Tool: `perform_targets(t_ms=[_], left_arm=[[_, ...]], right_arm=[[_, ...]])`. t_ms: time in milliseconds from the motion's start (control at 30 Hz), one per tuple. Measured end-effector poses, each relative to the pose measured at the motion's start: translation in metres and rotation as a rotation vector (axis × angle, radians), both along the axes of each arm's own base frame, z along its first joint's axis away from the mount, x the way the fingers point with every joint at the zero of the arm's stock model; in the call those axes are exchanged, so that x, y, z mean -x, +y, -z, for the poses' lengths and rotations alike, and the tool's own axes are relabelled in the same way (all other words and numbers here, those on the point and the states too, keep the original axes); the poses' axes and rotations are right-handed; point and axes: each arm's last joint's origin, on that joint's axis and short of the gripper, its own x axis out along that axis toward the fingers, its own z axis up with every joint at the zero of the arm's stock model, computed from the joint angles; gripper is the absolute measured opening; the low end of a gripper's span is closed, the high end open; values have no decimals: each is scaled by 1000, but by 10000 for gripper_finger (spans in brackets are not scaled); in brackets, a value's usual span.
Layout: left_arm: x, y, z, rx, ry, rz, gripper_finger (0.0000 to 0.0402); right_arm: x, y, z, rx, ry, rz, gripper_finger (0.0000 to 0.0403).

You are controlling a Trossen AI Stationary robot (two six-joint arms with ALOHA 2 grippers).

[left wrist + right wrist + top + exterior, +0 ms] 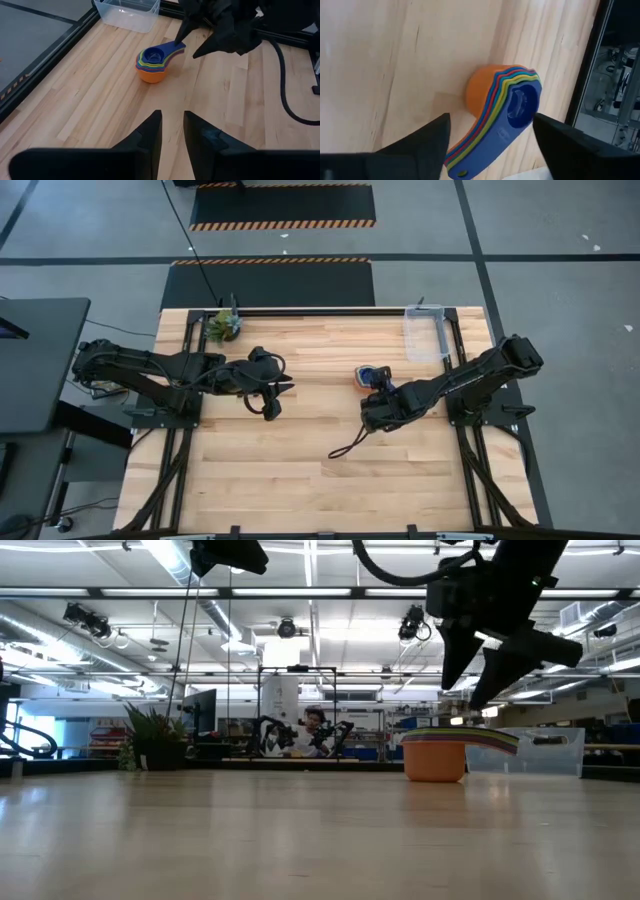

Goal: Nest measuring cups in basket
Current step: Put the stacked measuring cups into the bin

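The measuring cups [154, 62] stand as one nested stack, orange outermost and dark blue innermost, on the wooden surface [300, 450] short of the clear basket [425, 332], so the stack looks ready to go into it whole. The right end effector [490, 145] hovers over the stack's fanned handles with its fingers spread wide to either side, gripping nothing. The left end effector [172, 132] waits well away from the stack, fingers narrowly parted and empty.

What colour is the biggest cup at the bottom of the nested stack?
Orange. The bottom cup shows best in the right wrist view, under the other cups.
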Motion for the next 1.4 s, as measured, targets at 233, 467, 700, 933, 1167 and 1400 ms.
perform_targets(t_ms=[233, 467, 700, 933, 1167, 1400], left_arm=[[0, 0, 0, 0, 0, 0, 87], [0, 0, 0, 0, 0, 0, 87], [0, 0, 0, 0, 0, 0, 87], [0, 0, 0, 0, 0, 0, 87], [0, 0, 0, 0, 0, 0, 87], [0, 0, 0, 0, 0, 0, 87]], right_arm=[[1, -14, 7, 16, 27, 47, 349], [3, -24, 22, 10, 18, 64, 360], [6, -29, 33, 61, 6, 62, 357], [3, -39, 40, 77, -44, 89, 357], [1, -50, 40, 58, -55, 119, 357], [-1, -59, 42, -36, -53, 140, 357]])
